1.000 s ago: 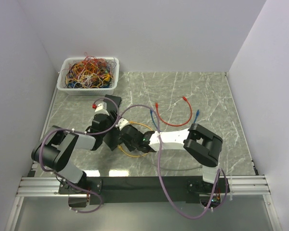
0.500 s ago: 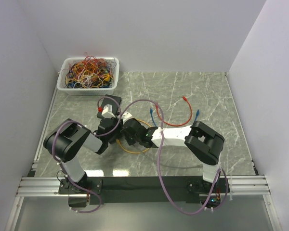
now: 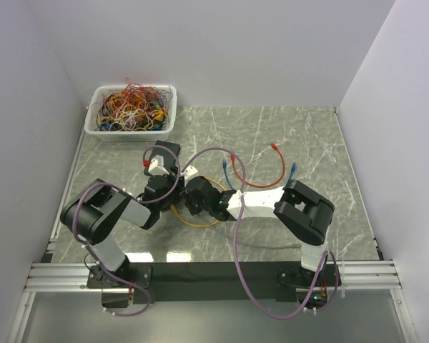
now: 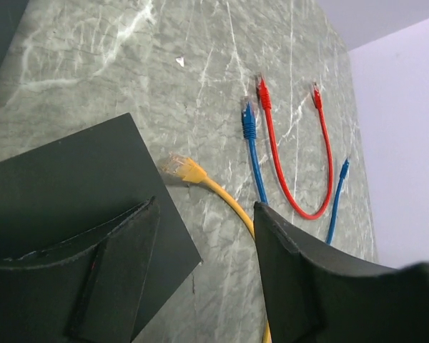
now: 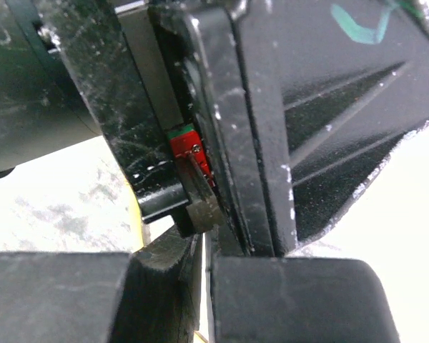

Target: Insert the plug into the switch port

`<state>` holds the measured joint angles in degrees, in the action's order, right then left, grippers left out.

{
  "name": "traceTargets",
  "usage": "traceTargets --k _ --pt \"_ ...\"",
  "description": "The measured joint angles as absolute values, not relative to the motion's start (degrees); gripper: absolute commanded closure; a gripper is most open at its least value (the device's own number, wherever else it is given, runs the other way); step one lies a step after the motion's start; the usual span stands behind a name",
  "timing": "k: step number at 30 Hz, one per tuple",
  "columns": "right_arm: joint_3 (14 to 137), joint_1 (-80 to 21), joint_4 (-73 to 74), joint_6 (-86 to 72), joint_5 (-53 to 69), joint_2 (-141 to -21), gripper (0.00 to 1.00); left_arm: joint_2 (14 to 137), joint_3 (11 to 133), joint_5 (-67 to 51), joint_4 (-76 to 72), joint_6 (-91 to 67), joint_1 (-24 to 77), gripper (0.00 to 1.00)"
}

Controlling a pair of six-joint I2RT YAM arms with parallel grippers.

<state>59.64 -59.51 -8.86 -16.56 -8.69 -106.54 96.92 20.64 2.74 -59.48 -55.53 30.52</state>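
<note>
Black housings pressed close fill the right wrist view, so little reads clearly there. The right gripper (image 5: 204,246) has its jaws nearly together, and whether it holds anything cannot be told. The switch (image 4: 71,179) is cut off and its ports are unseen. The yellow plug (image 4: 180,167) lies on the worktop (image 4: 93,57) just beside the switch's corner, ahead of the left gripper (image 4: 207,207), which is wide open and empty.

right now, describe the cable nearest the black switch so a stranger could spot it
On the grey marble tabletop, find the flat black switch at the left. Just off its corner lies a yellow patch cable, its clear plug nearest the switch. The blue cable and red cable beside it lie farther out.
</note>
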Motion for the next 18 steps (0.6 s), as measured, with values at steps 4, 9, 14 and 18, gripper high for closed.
traceTargets --k 4,9,14,18 --pt "59.46 -59.51 -10.46 -17.19 -9.26 -106.61 0.99 94.83 20.71 4.47 -56.42 -56.55 30.57 0.23" --pt "59.44 -59.48 -12.91 -17.39 -10.09 -106.59 0.91 88.40 21.71 9.30 -46.68 -56.77 30.55 0.09" --pt "58.96 -59.48 -16.12 -17.56 -10.33 -106.61 0.80 82.11 25.19 12.82 -31.33 -57.08 30.57 0.03" --pt "58.81 -59.48 -17.52 -17.56 -11.00 -107.09 0.79 80.58 28.60 13.91 -21.89 -56.25 30.52 0.02"
